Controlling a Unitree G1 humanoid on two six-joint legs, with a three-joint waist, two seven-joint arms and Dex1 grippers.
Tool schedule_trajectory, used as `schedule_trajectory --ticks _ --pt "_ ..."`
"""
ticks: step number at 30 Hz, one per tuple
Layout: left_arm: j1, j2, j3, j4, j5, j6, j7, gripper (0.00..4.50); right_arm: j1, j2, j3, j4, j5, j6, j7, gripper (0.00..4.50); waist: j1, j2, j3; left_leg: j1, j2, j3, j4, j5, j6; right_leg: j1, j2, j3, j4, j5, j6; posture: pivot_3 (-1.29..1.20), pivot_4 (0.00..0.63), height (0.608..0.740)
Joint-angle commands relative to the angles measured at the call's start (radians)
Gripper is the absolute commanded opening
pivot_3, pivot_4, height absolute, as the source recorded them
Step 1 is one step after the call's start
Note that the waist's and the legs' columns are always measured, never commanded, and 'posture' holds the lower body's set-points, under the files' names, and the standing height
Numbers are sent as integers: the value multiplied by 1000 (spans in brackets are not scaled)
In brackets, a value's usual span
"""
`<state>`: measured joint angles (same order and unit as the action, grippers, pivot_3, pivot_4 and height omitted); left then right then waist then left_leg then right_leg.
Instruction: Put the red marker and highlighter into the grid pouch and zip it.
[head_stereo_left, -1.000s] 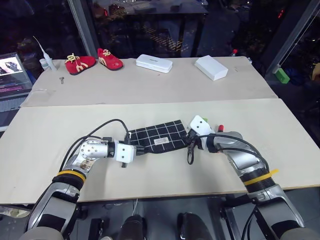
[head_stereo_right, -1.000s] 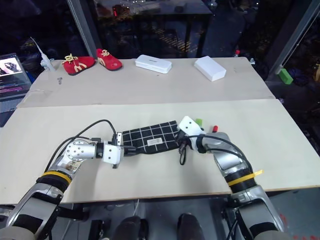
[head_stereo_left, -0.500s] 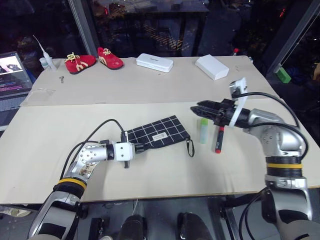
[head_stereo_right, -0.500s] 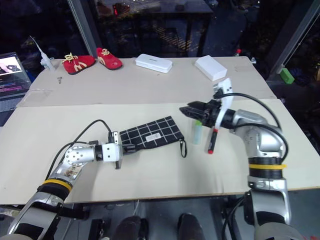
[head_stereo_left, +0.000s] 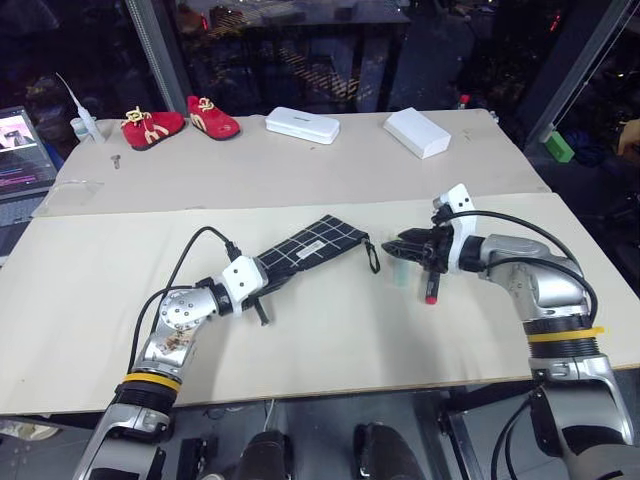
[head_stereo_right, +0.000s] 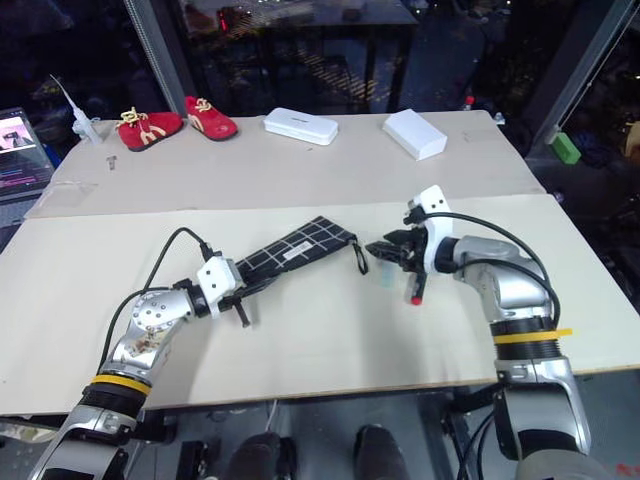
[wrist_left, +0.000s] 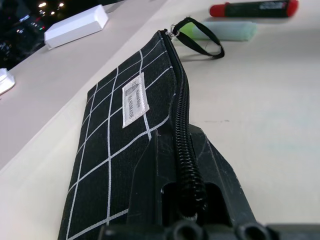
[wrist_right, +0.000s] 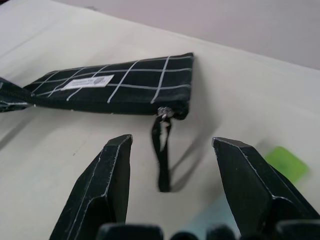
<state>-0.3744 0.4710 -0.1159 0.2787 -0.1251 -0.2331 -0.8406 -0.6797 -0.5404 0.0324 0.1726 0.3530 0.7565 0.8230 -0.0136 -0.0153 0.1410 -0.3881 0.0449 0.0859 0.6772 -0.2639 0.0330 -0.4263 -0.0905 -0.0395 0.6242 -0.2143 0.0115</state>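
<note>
From the head views: on the near tan table (head_stereo_left: 330, 340), left gripper (head_stereo_left: 262, 288) clamped shut on the near end of the grid pouch (head_stereo_left: 312, 243), lifting that end so the pouch slants up off the board, wrist loop (head_stereo_left: 372, 255) dangling at the far end. Right gripper (head_stereo_left: 400, 244) hovering just beside that loop, fingers spread apart and empty, pointing toward the pouch. Highlighter (head_stereo_left: 400, 272) lying flat on the table under the right gripper, red marker (head_stereo_left: 432, 283) beside it, both outside the pouch and just past its loop end. On the far table, two red shoes (head_stereo_left: 180, 119) at the left, a white case (head_stereo_left: 302, 125) in the middle, a white box (head_stereo_left: 417, 132) further right; green block (head_stereo_left: 558, 146) off beyond the table edge; a laptop screen (head_stereo_left: 22, 150) at the far left. From the left wrist view: black fingers (wrist_left: 165, 190) pinched on the zipper edge of the pouch, white label (wrist_left: 133, 99) facing up, loop, pale green highlighter and red marker lying side by side beyond the far end. From the right wrist view: two black fingers (wrist_right: 107, 180) well apart with nothing between them, pouch ahead with its zipper pull and loop hanging down, a corner of the green highlighter beside one finger.
</note>
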Motion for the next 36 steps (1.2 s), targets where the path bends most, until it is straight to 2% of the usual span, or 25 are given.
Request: schedule_trajectory --ticks 1,15,20,23,24,31,36 --pt "3 -7 25 -54 -27 32 12 0 -48 22 25 31 -38 -46 -19 2870 0 0 0 0 0 0 0 0 0 0 0 0 0 0 0 0 150 740" --pt "12 -20 31 -92 -20 68 14 0 -135 111 77 277 -165 -191 -67 2870 0 0 0 0 -1 0 0 0 0 0 0 0 0 0 0 0 150 740" --pt "18 -23 36 -98 -17 69 23 0 -141 120 62 307 -172 -235 -50 1438 0 0 0 -1 -1 1 -1 0 0 0 0 0 0 0 0 0 150 740" --pt "22 -28 35 -104 -16 71 31 0 -125 111 64 287 -168 -238 -24 274 0 0 0 -1 0 0 0 0 0 0 0 0 0 0 0 0 150 740" --pt "24 -29 34 -106 -16 72 33 0 -119 109 65 276 -166 -237 -13 26 0 0 0 -1 0 0 0 0 0 0 0 0 0 0 0 0 150 740" --pt "21 -48 23 -98 -11 69 43 0 -83 90 83 196 -165 -177 35 26 0 0 0 -1 0 0 0 0 0 0 0 0 0 0 0 0 150 740" --pt "17 -64 20 -90 -9 68 43 0 -40 86 114 65 -144 -140 87 26 0 0 0 -1 0 0 0 0 0 0 0 0 0 0 0 0 150 740"
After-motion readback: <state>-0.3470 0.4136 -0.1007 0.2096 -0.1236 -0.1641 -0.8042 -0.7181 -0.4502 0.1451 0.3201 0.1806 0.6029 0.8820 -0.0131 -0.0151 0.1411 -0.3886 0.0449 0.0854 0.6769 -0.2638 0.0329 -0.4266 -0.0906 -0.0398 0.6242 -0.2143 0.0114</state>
